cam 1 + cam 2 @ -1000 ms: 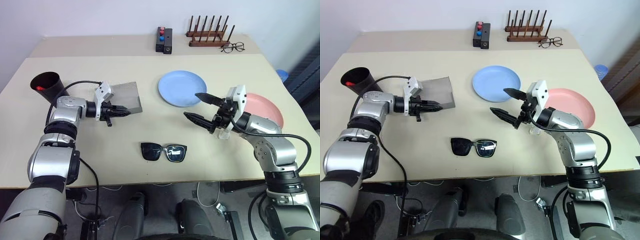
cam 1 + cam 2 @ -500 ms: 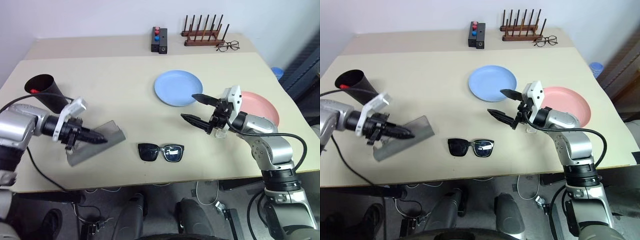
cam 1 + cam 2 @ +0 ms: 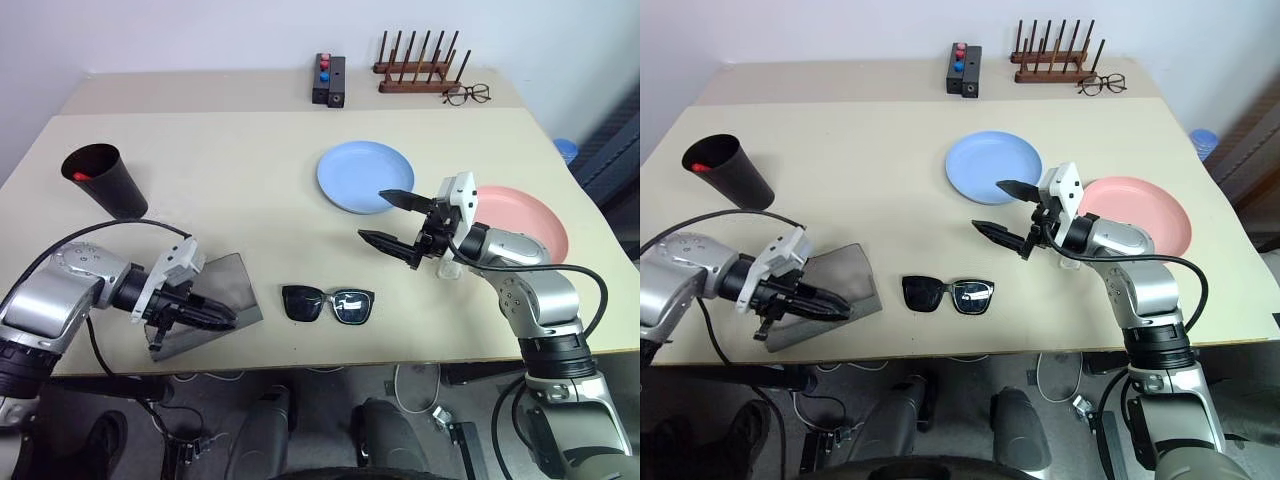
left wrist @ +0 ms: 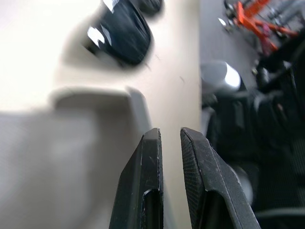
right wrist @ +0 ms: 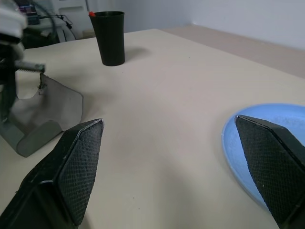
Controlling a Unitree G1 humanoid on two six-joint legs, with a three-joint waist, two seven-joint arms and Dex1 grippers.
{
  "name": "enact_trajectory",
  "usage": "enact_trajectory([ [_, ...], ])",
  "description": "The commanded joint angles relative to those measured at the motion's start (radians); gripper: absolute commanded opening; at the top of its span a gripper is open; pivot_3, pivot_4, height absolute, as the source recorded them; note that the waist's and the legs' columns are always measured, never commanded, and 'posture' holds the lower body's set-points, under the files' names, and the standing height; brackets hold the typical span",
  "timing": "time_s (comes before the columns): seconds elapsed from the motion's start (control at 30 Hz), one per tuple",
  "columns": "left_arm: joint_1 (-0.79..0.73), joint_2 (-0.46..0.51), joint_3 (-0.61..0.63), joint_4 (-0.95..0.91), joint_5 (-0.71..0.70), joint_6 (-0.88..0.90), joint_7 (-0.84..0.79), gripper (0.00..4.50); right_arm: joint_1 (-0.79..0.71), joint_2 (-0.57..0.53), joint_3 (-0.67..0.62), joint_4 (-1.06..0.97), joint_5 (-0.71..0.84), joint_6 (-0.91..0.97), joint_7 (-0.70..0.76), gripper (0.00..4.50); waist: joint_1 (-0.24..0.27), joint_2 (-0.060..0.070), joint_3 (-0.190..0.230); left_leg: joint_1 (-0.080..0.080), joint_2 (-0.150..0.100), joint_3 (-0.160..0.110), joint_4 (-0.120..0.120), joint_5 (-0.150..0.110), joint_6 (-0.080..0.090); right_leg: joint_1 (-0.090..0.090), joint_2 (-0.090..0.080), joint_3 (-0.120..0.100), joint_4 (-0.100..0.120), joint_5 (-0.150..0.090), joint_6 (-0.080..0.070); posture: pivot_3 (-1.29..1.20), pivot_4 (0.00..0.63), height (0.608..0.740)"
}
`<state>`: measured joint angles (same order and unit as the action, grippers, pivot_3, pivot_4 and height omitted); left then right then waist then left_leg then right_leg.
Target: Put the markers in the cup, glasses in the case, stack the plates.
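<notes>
Grey felt case (image 3: 205,310) pinched in left gripper (image 3: 222,318), right gripper (image 3: 392,222) wide open, empty

— What's the room like?
— A beige table (image 3: 250,180) against a pale wall (image 3: 200,30), a second tabletop (image 3: 200,92) butted behind it.
— And below?
— Grey floor (image 3: 320,385) with cables (image 3: 415,385) under the near edge.

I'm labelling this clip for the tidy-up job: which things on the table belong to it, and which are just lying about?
Belong to the job:
- dark cup, a red-ended marker inside
- grey case, pinched in the left gripper
- black sunglasses
- blue plate
- pink plate

Lying about:
- wire-framed spectacles
- wooden peg rack
- black box with red and blue buttons
</notes>
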<state>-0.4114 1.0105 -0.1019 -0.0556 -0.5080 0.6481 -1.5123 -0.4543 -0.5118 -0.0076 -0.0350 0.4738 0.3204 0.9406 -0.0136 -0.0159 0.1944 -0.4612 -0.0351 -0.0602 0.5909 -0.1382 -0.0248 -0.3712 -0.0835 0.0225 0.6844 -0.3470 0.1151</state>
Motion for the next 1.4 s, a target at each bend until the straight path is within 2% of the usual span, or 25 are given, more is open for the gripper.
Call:
enact_trajectory([
  [0.03, -0.059, 0.006, 0.104, 0.033, -0.081, 0.072, 0.016, 0.62, -0.014, 0.001, -0.008, -0.028, 0.000, -0.015, 0.004, 4.50, -0.001, 0.000, 0.000, 0.000, 0.000, 0.000, 0.000, 0.000, 0.000, 0.001, 0.001, 0.000, 0.000, 0.001, 0.002, 0.00, 0.150, 0.735],
  [0.17, -0.095, -0.020, 0.171, 0.077, -0.104, 0.051, 0.047, 0.62, -0.012, -0.015, -0.002, -0.033, -0.004, -0.013, 0.024, 4.50, -0.004, 0.000, 0.000, 0.000, 0.000, 0.001, 0.000, 0.000, 0.000, 0.002, 0.002, -0.001, 0.000, 0.001, 0.003, 0.00, 0.150, 0.735],
  [0.4, -0.114, -0.082, 0.157, 0.045, -0.119, 0.058, 0.085, 0.62, -0.022, -0.018, 0.005, -0.028, -0.011, -0.011, 0.043, 4.50, 0.000, 0.000, 0.000, 0.000, 0.000, 0.001, 0.000, 0.000, 0.000, 0.003, 0.003, -0.001, 0.001, 0.002, 0.003, 0.00, 0.150, 0.735],
  [0.5, -0.117, -0.109, 0.190, 0.044, -0.143, 0.051, 0.107, 1.47, -0.012, -0.032, 0.013, -0.070, -0.009, 0.008, 0.056, 4.50, -0.001, 0.000, 0.000, 0.000, 0.000, 0.001, 0.000, 0.000, 0.000, 0.003, 0.003, -0.001, 0.001, 0.002, 0.003, 0.00, 0.150, 0.735],
  [0.57, -0.117, -0.120, 0.207, 0.049, -0.144, 0.035, 0.124, 2.34, -0.008, -0.035, 0.016, -0.099, 0.002, 0.027, 0.058, 4.50, -0.001, 0.000, 0.000, 0.000, 0.000, 0.001, 0.000, 0.000, 0.000, 0.003, 0.003, -0.001, 0.001, 0.002, 0.003, 0.00, 0.150, 0.735],
  [0.7, -0.118, -0.128, 0.202, 0.051, -0.142, 0.005, 0.112, 4.39, -0.005, -0.026, 0.018, -0.122, 0.007, 0.048, 0.052, 4.50, -0.001, 0.000, 0.000, 0.000, 0.000, 0.001, 0.000, 0.000, 0.000, 0.003, 0.002, -0.001, 0.001, 0.002, 0.003, 0.00, 0.150, 0.735],
  [0.77, -0.129, -0.150, 0.170, 0.050, -0.127, -0.008, 0.123, 4.45, -0.006, -0.025, 0.015, -0.102, -0.005, 0.036, 0.050, 4.50, 0.000, 0.000, 0.000, 0.000, 0.000, 0.001, 0.000, 0.000, 0.000, 0.003, 0.002, -0.001, 0.001, 0.002, 0.003, 0.00, 0.150, 0.735],
  [0.97, -0.187, -0.256, -0.033, -0.006, -0.091, 0.049, 0.101, 4.45, -0.010, -0.080, -0.022, -0.018, -0.026, -0.001, 0.086, 4.50, 0.006, 0.000, 0.000, 0.000, -0.002, 0.000, 0.002, 0.000, 0.001, 0.005, 0.002, -0.002, 0.000, 0.002, 0.003, 0.00, 0.150, 0.735],
  [1.13, -0.290, -0.360, -0.174, 0.074, 0.019, -0.026, 0.098, 4.45, 0.009, -0.104, -0.037, -0.003, -0.033, -0.022, 0.083, 4.50, 0.002, 0.000, 0.000, 0.001, -0.001, 0.000, 0.002, 0.000, 0.001, 0.005, 0.004, -0.002, 0.000, 0.002, 0.003, 0.00, 0.150, 0.735],
  [1.27, -0.324, -0.390, -0.286, 0.129, 0.153, -0.143, 0.070, 4.45, 0.027, -0.090, -0.041, -0.040, -0.028, -0.016, 0.055, 4.50, -0.005, 0.000, 0.000, 0.001, -0.001, 0.001, 0.001, 0.000, 0.001, 0.005, 0.004, -0.002, 0.000, 0.002, 0.003, 0.00, 0.150, 0.735],
  [1.4, -0.342, -0.424, -0.343, 0.194, 0.245, -0.253, 0.067, 4.45, 0.053, -0.093, -0.045, -0.061, -0.023, -0.013, 0.038, 4.50, 0.000, 0.000, 0.000, 0.001, -0.001, 0.001, 0.001, 0.000, 0.001, 0.005, 0.004, -0.002, 0.000, 0.002, 0.003, 0.00, 0.150, 0.735],
])
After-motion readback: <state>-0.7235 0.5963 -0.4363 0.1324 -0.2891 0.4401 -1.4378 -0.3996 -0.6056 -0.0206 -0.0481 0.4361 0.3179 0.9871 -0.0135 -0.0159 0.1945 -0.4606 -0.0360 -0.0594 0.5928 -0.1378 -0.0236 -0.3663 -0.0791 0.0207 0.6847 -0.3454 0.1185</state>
